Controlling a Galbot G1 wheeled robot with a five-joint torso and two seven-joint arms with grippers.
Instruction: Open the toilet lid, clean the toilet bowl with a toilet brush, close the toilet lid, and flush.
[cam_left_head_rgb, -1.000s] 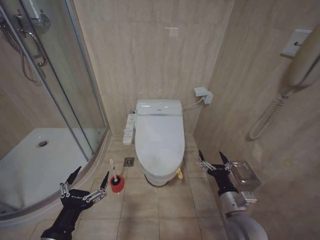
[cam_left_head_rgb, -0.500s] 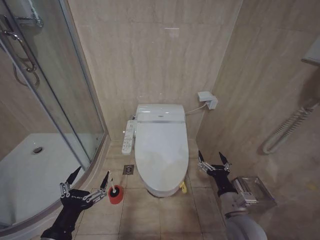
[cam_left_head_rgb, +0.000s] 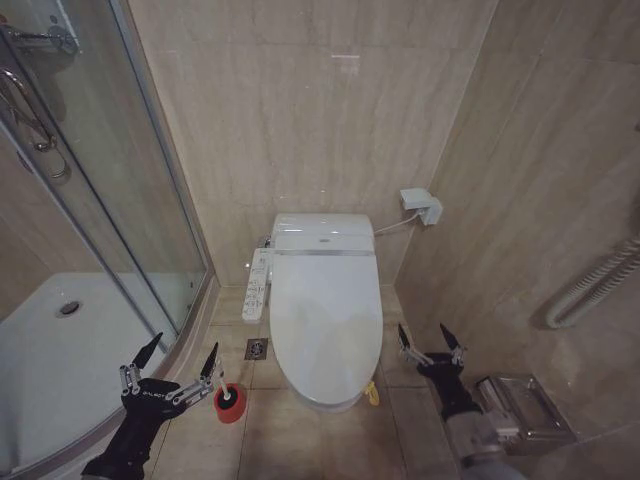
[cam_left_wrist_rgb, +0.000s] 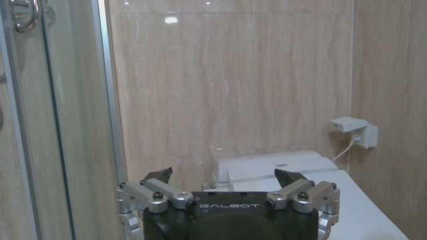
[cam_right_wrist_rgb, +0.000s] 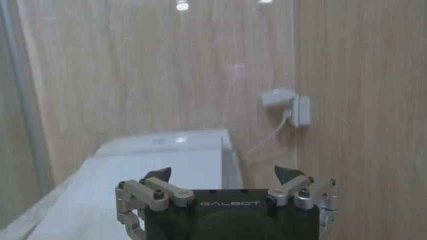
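The toilet lid (cam_left_head_rgb: 325, 315) lies shut over the white toilet against the back wall, so the toilet bowl is hidden under it. The lid also shows in the left wrist view (cam_left_wrist_rgb: 360, 210) and the right wrist view (cam_right_wrist_rgb: 133, 185). The toilet brush (cam_left_head_rgb: 224, 385) stands in its small red cup (cam_left_head_rgb: 230, 405) on the floor to the left of the toilet. My left gripper (cam_left_head_rgb: 178, 360) hangs open just left of the brush, holding nothing. To the right of the toilet's front, my right gripper (cam_left_head_rgb: 431, 339) is open and holds nothing.
A curved glass shower enclosure (cam_left_head_rgb: 110, 220) with a white tray (cam_left_head_rgb: 60, 350) fills the left side. A control panel (cam_left_head_rgb: 257, 284) sticks out on the toilet's left. A wall socket (cam_left_head_rgb: 421, 206) sits at the back right, a paper holder (cam_left_head_rgb: 520, 405) on the right wall, a floor drain (cam_left_head_rgb: 257, 348) by the toilet.
The whole head view has shifted: the toilet and walls sit larger and lower in the picture, so the camera has moved closer. Both grippers stay open, but the right one has moved down a little.
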